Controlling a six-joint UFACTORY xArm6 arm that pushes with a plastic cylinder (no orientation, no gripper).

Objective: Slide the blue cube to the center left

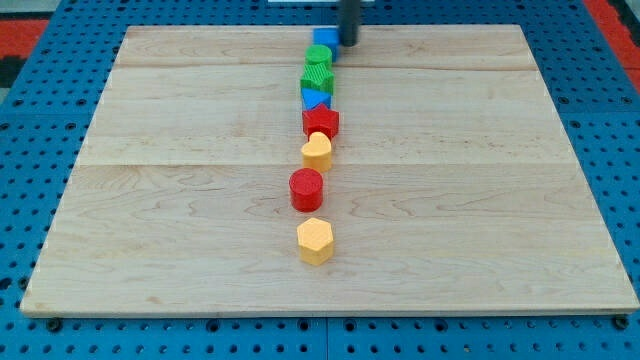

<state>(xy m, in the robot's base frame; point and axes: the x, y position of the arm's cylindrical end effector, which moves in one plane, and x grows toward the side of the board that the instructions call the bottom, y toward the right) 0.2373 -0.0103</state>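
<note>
Wooden board on a blue pegboard base. Blocks run in a near-straight column down the middle of the frame.

Top to bottom: blue cube at the board's top edge; a small green block just below it, shape unclear; a second, ridged green block; a blue block, triangular top, touching the red star-like block under it; yellow heart; red cylinder, a little apart; yellow hexagon lowest, near the frame's lower middle.

No pincer on this arm, so nothing opens, closes or holds. It ends in a dark rod coming in from the top centre. Tip sits just right of the blue cube, touching or very nearly so; cannot tell which.

Blue cube: top centre of the board, well away from centre left. It appears to touch the small green block below.

Step in hand, as I read it: tip set on the cube's right face, ready to push leftward. Travel hardly begun.

Next move calls for a push toward the frame's left and downward, a diagonal ending midway down the left edge. Left half of the board is bare, so the path looks free. Risk: starting downward too soon drags the green block along. Go left first, then angle down. Keep the tip centred on the face or the cube will spin off.
</note>
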